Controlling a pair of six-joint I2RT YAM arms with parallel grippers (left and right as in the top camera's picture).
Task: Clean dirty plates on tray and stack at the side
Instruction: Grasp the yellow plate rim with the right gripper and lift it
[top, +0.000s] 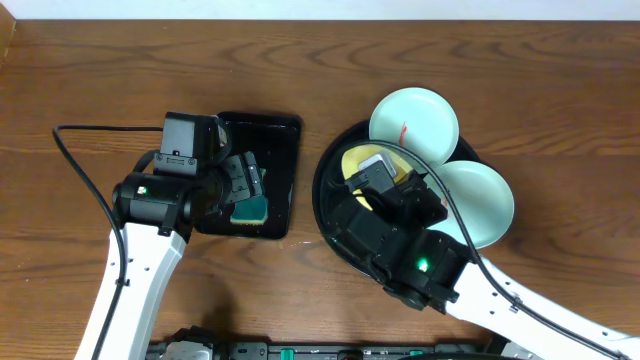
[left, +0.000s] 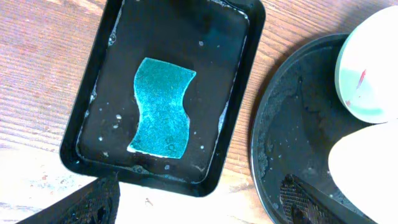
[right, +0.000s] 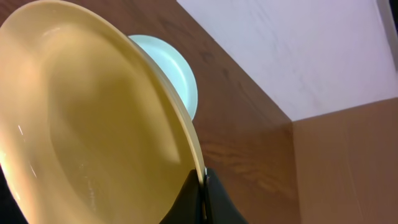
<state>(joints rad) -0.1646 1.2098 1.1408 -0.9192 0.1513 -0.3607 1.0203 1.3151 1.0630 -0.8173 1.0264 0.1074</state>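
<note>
Just left of the round black tray (top: 330, 212), on the wooden table (top: 100, 80), lies a smaller rectangular tray (left: 86, 118) with a teal sponge (left: 161, 109) flat in its wet middle. The left gripper (left: 199, 202) hangs above that smaller tray, its jaws spread wide and holding nothing. A pale label on the left wrist housing (top: 178, 157) is too small to read.

Over the round tray's middle, the right gripper (right: 202, 186) is pinched on the rim of the yellow plate (right: 93, 124), which is tilted. A mint plate with a red smear (top: 415, 118) sits at the tray's far edge, reaching past the rim. The other mint plate (top: 480, 200) overhangs the tray's right edge.
</note>
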